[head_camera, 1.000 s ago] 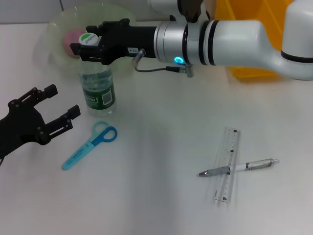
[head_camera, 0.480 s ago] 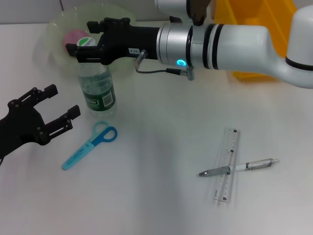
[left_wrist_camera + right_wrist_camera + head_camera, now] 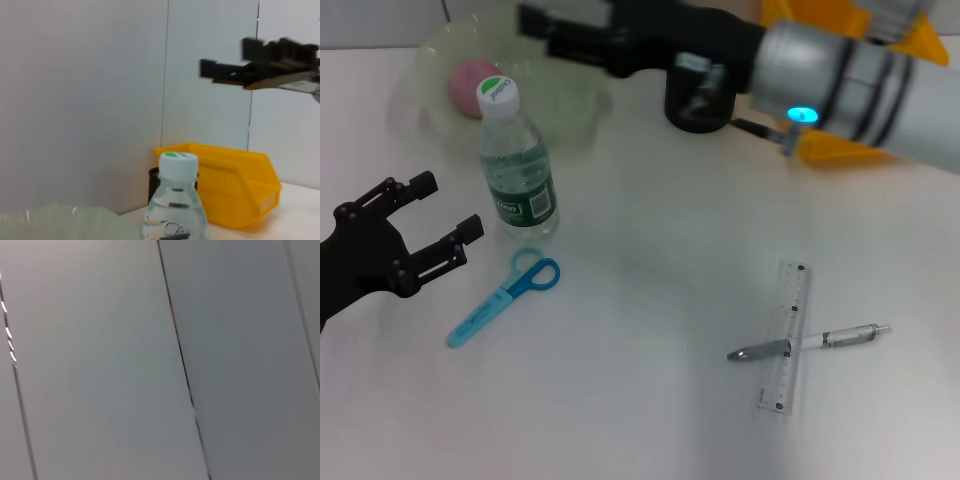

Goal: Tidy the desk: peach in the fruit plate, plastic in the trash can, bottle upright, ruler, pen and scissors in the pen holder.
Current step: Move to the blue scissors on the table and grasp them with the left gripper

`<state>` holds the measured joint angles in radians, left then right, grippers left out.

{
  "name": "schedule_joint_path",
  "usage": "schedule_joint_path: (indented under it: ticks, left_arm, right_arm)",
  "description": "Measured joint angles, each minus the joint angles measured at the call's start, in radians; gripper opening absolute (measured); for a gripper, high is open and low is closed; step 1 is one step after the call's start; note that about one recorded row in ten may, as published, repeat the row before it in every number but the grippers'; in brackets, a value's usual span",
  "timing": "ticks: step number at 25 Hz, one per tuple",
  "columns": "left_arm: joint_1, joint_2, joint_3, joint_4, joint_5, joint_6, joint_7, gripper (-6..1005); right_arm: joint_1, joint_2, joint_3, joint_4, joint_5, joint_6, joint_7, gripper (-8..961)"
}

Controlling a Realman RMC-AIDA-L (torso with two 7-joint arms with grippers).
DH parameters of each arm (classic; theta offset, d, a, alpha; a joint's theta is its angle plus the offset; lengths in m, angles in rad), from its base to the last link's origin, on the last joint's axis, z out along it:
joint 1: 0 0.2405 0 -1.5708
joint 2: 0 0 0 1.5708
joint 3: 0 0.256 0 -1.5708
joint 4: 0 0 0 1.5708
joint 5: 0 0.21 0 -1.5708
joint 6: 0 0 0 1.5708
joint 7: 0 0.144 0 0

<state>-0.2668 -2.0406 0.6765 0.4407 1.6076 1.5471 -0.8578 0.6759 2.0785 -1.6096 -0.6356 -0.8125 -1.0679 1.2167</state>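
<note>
One bottle (image 3: 517,160) stands upright, cap up.

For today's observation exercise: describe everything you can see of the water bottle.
The bottle is clear plastic with a green label low on its body and a white cap bearing a green logo. It stands upright on the white desk, just in front of the fruit plate, with the scissors lying near its base. Nothing grips it.

The right arm (image 3: 865,75) is a thick silver-grey cylinder with black rings and a small cyan light, ending in a black right tool (image 3: 535,20) with flat fingers. The left tool (image 3: 432,218) is matte black, with angular fingers and small screws.
</note>
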Motion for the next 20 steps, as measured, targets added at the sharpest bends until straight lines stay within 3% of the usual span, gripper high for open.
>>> schedule_joint_path:
  ticks: [3, 5, 8, 12, 13, 14, 18, 20]
  left_arm:
    - [0.001, 0.002, 0.0, -0.001, 0.0, 0.022, 0.0, 787]
    - [0.001, 0.002, 0.0, -0.001, 0.0, 0.028, 0.001, 787]
    - [0.0, 0.0, 0.002, -0.001, 0.0, 0.04, 0.001, 787]
    - [-0.007, -0.006, 0.013, -0.001, 0.0, 0.059, 0.001, 787]
    - [-0.009, -0.007, 0.021, 0.0, 0.0, 0.068, -0.001, 787]
    - [-0.009, -0.007, 0.021, 0.0, 0.0, 0.068, -0.001, 786]
    - [-0.021, -0.009, 0.05, 0.002, 0.0, 0.093, -0.02, 786]
    - [-0.025, -0.009, 0.066, 0.003, 0.0, 0.103, -0.025, 786]
  right_arm:
    - [-0.083, -0.019, 0.116, 0.023, -0.022, -0.218, 0.0, 788]
    - [-0.1, -0.023, 0.141, 0.026, -0.037, -0.262, 0.0, 788]
    - [-0.162, -0.037, 0.276, 0.034, -0.194, -0.452, 0.001, 788]
    - [-0.191, -0.046, 0.392, 0.041, -0.344, -0.551, 0.009, 788]
    - [-0.205, -0.058, 0.475, 0.05, -0.456, -0.614, 0.013, 788]
    - [-0.205, -0.058, 0.475, 0.05, -0.456, -0.614, 0.013, 788]
    - [-0.23, -0.08, 0.648, 0.081, -0.718, -0.709, 0.005, 788]
    - [-0.234, -0.081, 0.67, 0.081, -0.759, -0.713, 0.004, 788]
